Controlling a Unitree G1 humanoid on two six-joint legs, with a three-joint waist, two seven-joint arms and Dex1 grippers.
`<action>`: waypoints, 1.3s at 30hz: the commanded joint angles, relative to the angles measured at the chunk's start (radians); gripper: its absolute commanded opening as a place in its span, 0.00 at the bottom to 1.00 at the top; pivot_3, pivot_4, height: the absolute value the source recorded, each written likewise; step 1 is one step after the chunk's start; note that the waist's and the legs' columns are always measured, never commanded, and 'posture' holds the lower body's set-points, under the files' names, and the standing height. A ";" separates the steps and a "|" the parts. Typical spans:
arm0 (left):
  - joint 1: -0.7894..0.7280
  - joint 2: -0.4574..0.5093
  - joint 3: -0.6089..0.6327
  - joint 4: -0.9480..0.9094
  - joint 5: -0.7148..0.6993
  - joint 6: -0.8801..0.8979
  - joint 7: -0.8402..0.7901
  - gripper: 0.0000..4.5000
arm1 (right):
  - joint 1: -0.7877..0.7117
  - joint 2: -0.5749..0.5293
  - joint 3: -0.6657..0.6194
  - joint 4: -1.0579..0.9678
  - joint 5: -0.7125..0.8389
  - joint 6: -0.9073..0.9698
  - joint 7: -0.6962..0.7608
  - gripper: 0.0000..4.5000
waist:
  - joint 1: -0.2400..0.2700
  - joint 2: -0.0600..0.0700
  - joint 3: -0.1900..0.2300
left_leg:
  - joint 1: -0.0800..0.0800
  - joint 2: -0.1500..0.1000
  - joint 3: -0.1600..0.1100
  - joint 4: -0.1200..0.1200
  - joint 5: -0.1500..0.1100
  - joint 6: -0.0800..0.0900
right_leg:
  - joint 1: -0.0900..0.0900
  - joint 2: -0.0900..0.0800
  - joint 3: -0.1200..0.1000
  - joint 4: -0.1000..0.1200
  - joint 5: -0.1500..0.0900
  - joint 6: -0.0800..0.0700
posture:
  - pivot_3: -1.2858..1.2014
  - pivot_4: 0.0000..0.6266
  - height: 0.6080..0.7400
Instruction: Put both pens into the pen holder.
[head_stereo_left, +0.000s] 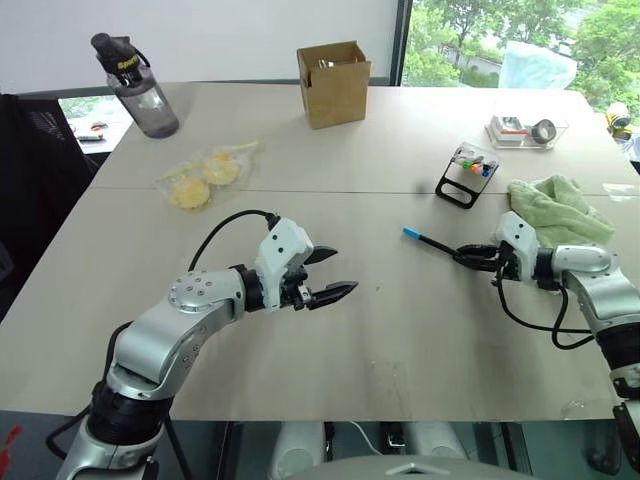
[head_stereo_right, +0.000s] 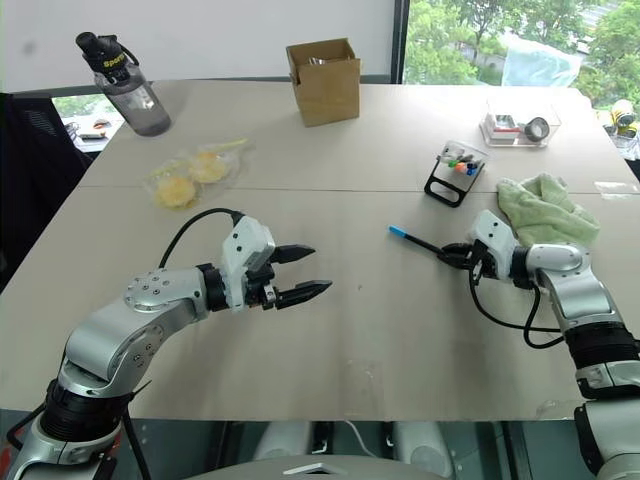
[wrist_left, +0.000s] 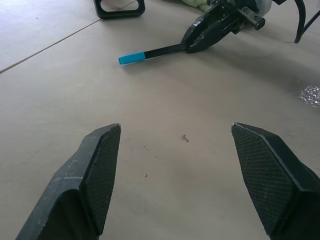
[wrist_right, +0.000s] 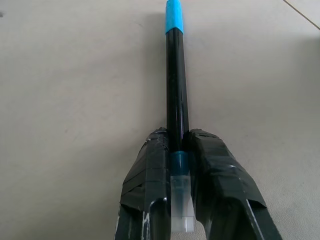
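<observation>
The blue-capped pen (head_stereo_left: 430, 242) is clamped by its rear end between the closed fingers of the right gripper (head_stereo_left: 470, 256), its cap pointing toward the middle of the table (head_stereo_left: 400, 330). The pen holder (head_stereo_left: 467, 173) stands further back, near a green cloth (head_stereo_left: 556, 208). The left gripper (head_stereo_left: 330, 274) is held over the table with its fingers spread and nothing between them.
</observation>
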 joint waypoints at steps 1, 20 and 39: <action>-0.008 -0.001 0.014 -0.032 -0.009 -0.019 -0.004 0.81 | 0.015 -0.003 -0.033 -0.038 0.023 0.014 0.018 0.02 | 0.000 0.000 0.000 | 0.000 0.000 0.000 0.000 0.000 0.000 | 0.000 0.000 0.000 0.000 0.000 0.000 | 0.52 0.24 0.99; -0.011 -0.540 0.277 0.071 -0.599 0.033 0.386 0.81 | 0.015 0.170 -0.122 -0.621 0.475 0.476 -0.084 0.02 | 0.001 0.000 0.000 | -0.002 -0.001 -0.002 0.001 0.000 0.000 | 0.001 -0.001 -0.002 -0.001 0.001 0.002 | 0.52 0.24 0.99; -0.039 -0.472 0.197 0.048 -0.618 0.009 0.316 0.00 | -0.004 0.143 -0.080 -0.689 0.526 0.592 -0.094 0.38 | 0.000 0.000 0.000 | -0.002 -0.002 -0.003 0.001 0.000 -0.001 | 0.001 0.000 -0.002 -0.001 0.001 0.002 | 0.52 0.24 0.99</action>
